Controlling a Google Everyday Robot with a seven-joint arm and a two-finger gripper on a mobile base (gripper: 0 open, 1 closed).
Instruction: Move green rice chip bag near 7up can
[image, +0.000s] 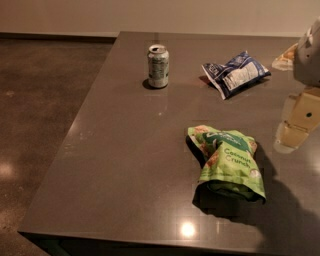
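Observation:
The green rice chip bag (229, 164) lies on the grey table (125, 165), right of the middle and towards the front, with its "Coconut Crunch" lettering facing up. The 7up can (158, 66) stands upright at the back of the table, well to the left of and behind the bag. My gripper (294, 129) hangs at the right edge of the view, above the table, to the right of the bag and a little behind it. It touches neither the bag nor the can and holds nothing that I can see.
A blue-and-white snack bag (235, 72) lies at the back right, to the right of the can. A pale object (286, 58) sits at the far right back, partly hidden by my arm. The table's left edge (75, 120) drops to a dark floor.

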